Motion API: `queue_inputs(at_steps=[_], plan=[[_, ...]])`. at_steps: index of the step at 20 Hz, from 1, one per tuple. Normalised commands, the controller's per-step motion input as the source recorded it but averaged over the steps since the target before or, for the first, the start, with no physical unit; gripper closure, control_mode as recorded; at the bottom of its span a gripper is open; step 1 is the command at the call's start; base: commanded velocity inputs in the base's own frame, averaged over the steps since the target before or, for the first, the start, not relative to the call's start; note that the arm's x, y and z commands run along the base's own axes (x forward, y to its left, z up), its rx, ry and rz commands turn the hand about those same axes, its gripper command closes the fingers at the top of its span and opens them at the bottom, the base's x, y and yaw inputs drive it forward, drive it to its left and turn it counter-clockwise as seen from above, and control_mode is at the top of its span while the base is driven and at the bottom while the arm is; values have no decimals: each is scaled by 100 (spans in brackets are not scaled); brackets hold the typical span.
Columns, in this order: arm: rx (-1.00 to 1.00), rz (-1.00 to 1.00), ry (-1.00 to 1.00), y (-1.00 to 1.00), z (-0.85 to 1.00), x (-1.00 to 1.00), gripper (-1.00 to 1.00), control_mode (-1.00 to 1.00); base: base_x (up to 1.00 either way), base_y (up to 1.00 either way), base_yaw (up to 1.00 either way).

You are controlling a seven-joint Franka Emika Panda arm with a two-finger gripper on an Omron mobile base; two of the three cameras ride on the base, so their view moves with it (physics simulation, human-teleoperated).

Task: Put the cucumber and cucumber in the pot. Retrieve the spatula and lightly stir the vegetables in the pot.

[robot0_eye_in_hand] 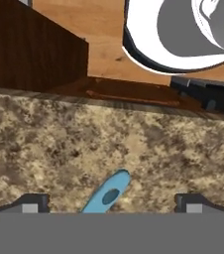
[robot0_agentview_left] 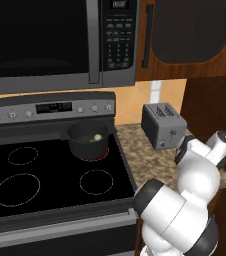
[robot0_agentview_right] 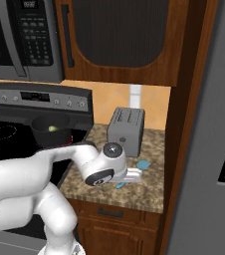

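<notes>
pot (robot0_agentview_left: 88, 141): on the back right burner, a cucumber (robot0_agentview_left: 97, 137) inside, ready for stirring
spatula (robot0_eye_in_hand: 107, 195): flat on the worktop (robot0_eye_in_hand: 59, 149) by the toaster (robot0_agentview_right: 126, 130)
gripper (robot0_eye_in_hand: 111, 203): fingers (robot0_eye_in_hand: 32, 202) spread wide, empty, straddling the spatula for a pickup

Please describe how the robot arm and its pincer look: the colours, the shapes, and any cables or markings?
The arm is built of glossy white, rounded, bulbous segments with dark grey-black bands at the joints and a round grey cap at one joint. No cables or markings are visible. The pincer has two small dark grey, blocky finger tips.
</notes>
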Motion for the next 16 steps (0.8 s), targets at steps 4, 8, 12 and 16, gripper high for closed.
queue_inputs(at_steps=[4,8,12,16], plan=[[15,-37,1,0,-36,7,-100,-100,0,0,0],[9,-36,0,11,-26,38,-100,-100,0,0,0],[4,-33,1,35,-22,41,-100,-100,0,0,0],[2,-33,6,39,-25,41,-100,-100,0,0,0]])
